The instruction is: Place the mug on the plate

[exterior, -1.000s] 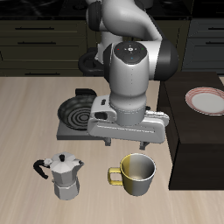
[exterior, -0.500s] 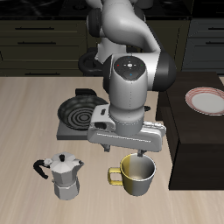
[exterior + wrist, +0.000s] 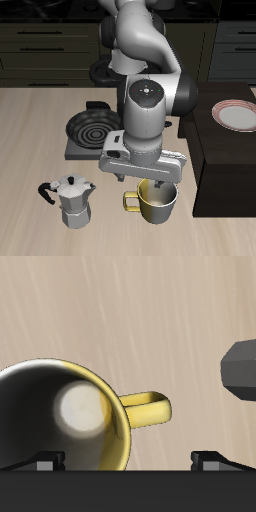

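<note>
Gripper (image 3: 152,180) hovers open-jawed over the mug (image 3: 156,203) — rigid, smooth, probably light — rim wall beside the handle looks the best hold

The surface (image 3: 30,140) is pale wood with a fine streaked grain, lit evenly and softly. Behind it runs a row of dark cabinets (image 3: 45,45) with drawer fronts and slim dark handles. At one side a black raised block (image 3: 225,175) adjoins the surface. In the wrist view, the same light grain (image 3: 120,316) fills the background.
</note>
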Controlling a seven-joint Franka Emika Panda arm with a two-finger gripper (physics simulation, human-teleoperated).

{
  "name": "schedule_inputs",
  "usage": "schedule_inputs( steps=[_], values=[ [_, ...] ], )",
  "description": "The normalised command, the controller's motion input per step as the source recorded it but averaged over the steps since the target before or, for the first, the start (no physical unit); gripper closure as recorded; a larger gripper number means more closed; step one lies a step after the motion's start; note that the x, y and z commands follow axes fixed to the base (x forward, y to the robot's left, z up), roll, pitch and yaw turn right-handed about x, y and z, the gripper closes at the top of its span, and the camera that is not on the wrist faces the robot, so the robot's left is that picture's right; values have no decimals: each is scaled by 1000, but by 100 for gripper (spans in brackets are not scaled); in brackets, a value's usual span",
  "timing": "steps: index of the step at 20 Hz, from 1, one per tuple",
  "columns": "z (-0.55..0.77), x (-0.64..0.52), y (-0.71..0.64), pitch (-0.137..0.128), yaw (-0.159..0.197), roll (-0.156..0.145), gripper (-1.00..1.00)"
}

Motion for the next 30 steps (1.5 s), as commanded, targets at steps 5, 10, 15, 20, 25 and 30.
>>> schedule_inputs(
  steps=[5, 10, 15, 20, 25, 30],
  values=[
    [-450, -138, 94, 62, -15, 28, -100],
    [-395, -152, 211, 65, -28, 64, 100],
    [34, -59, 25, 1, -32, 35, 100],
    [256, 52, -101, -51, -22, -6, 100],
    [365, -57, -110, -54, 23, -23, 100],
    [401, -178, -44, -55, 64, -3, 100]
  ],
)
